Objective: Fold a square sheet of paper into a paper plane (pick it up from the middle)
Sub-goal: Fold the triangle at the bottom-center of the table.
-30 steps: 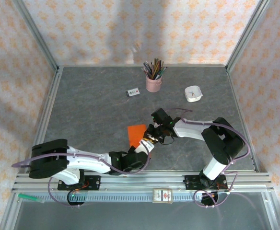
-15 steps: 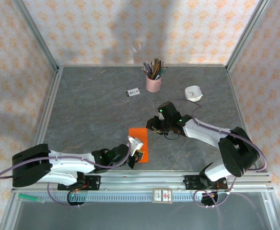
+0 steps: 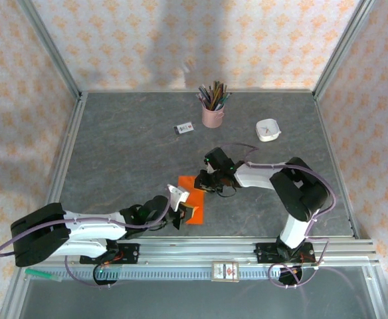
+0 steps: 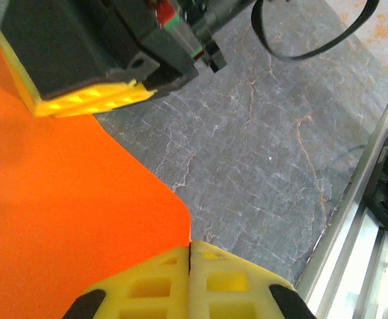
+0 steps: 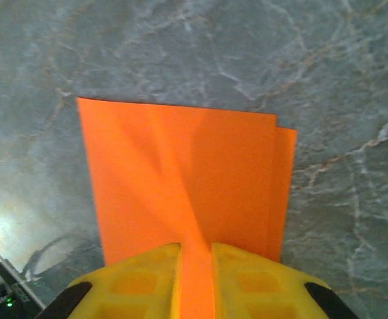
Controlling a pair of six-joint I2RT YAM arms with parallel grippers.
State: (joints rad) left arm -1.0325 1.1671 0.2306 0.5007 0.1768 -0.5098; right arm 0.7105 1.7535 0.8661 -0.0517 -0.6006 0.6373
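The square sheet of paper point(image 3: 194, 193) is bright orange and lies folded into a narrow rectangle on the grey table, near the front middle. In the right wrist view the paper point(image 5: 181, 166) shows a second layer peeking out along its right side. My left gripper point(image 3: 186, 211) sits at the paper's near end. Its yellow fingers point(image 4: 191, 256) are shut, and the curled edge of the paper point(image 4: 61, 199) runs into their seam. My right gripper point(image 3: 202, 184) is low over the far end. Its jaws point(image 5: 195, 256) stand a narrow slit apart, with orange showing through. One right finger point(image 4: 81, 103) rests on the sheet.
A pink pencil cup point(image 3: 213, 114) stands at the back middle, with a small white card point(image 3: 184, 128) to its left and a small white dish point(image 3: 268, 129) to its right. An aluminium rail point(image 3: 200, 256) runs along the near edge, and frame posts rise at the back corners.
My left arm drew back to the left along the paper's near end. My right gripper swung away toward the back right, then returned to the paper's far end with its jaws narrower.
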